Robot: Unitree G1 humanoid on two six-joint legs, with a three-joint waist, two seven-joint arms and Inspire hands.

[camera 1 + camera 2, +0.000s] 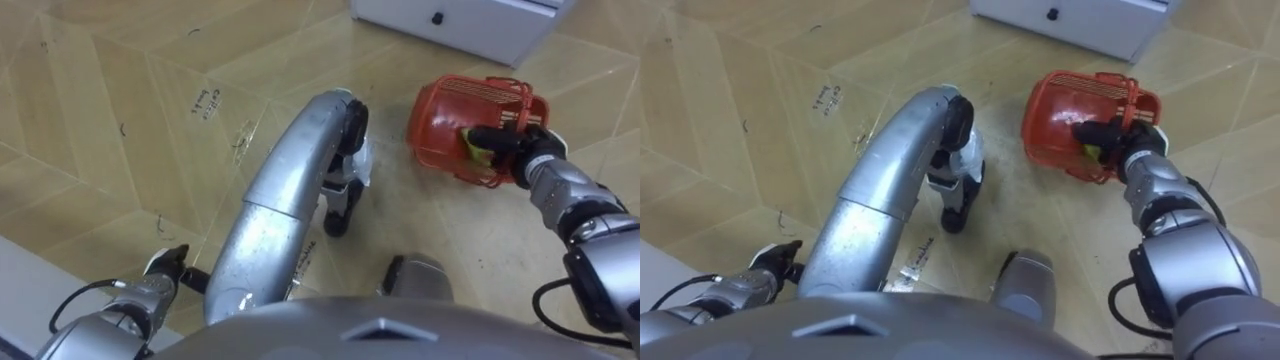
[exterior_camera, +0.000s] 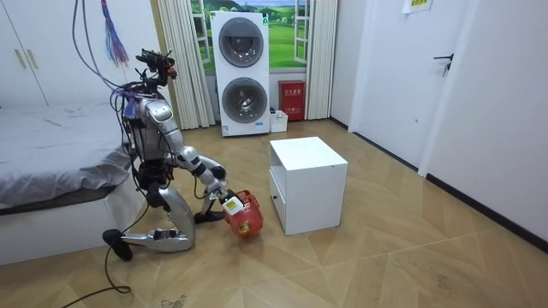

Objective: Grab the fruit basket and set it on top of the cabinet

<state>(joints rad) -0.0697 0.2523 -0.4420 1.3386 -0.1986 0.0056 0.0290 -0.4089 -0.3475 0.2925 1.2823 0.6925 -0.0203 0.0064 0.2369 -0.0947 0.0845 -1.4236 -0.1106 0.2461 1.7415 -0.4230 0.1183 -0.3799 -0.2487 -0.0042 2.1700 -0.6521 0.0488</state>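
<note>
Pale wood flooring (image 1: 110, 90) runs under the whole work area. The robot kneels on it, facing a white cabinet (image 2: 308, 184).

1. Task object. The fruit basket (image 1: 450, 115), red wire, lies just beside the cabinet's lower front corner, on the robot's side of it. It stands roughly upright, the open top facing up, and the long axis runs roughly parallel to the cabinet front. A yellow fruit (image 1: 478, 150) shows inside, near the rim. Whether the base touches the floor cannot be told.

2. Right hand. The right hand (image 1: 510, 140) meets the basket at the end farther along the cabinet front to the robot's right. Its dark fingers reach through under the handle, over the inside of the basket.

3. Left hand. The left hand (image 1: 165, 268) hangs low and well apart from the cabinet, on the robot's far left. Whether it is apart or closed cannot be told. The right arm is clearly the nearer one.

4. Clearance. The cabinet wall is the only close edge. Open floor lies on the side away from the cabinet, toward the robot, so the lift probably wants to go up and back toward the body. The open top already faces up, with the fruit lying inside.
</note>
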